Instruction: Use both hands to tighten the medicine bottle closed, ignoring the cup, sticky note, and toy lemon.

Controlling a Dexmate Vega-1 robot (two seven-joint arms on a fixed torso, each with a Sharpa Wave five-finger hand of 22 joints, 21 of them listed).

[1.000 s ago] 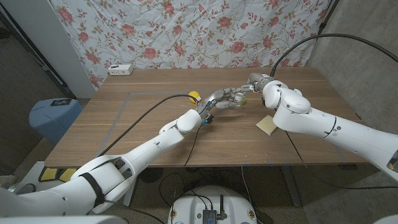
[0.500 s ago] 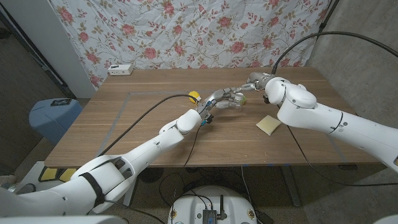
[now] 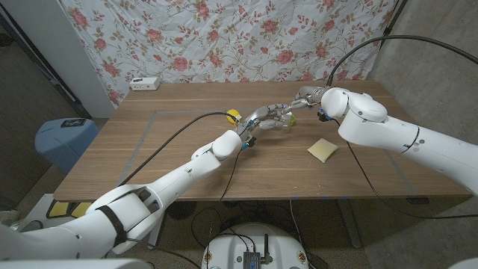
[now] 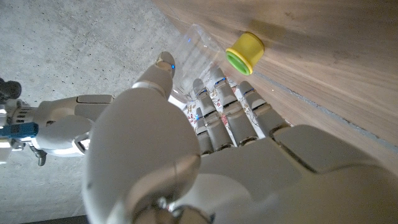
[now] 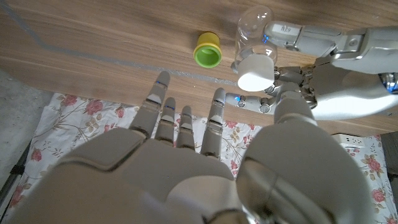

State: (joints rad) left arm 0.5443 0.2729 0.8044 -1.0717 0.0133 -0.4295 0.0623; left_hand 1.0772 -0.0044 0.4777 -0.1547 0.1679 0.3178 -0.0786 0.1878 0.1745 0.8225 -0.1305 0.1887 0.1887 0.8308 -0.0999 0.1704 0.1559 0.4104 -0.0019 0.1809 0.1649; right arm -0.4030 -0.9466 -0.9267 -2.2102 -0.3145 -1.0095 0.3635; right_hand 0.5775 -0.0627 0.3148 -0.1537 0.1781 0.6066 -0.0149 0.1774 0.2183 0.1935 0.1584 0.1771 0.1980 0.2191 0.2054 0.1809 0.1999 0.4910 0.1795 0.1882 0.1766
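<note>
My left hand [image 3: 267, 117] grips the clear medicine bottle [image 3: 280, 119] a little above the middle of the table. In the left wrist view its fingers [image 4: 217, 99] wrap the clear body [image 4: 189, 53]. The right wrist view shows the bottle [image 5: 255, 28] with its white cap [image 5: 256, 73] pointing at my right hand [image 5: 186, 155], and the left hand [image 5: 323, 53] holding the body. My right hand [image 3: 305, 96] hovers just short of the cap with fingers spread, holding nothing.
A yellow cup [image 3: 234, 115] with a green inside [image 5: 208, 50] stands upright left of the bottle. A yellow sticky note [image 3: 323, 149] lies at the front right. A white box [image 3: 144, 83] sits at the back left edge.
My right forearm has swung up and to the right, and the right hand has drawn back slightly from the bottle. The left hand has kept the bottle where it was.
</note>
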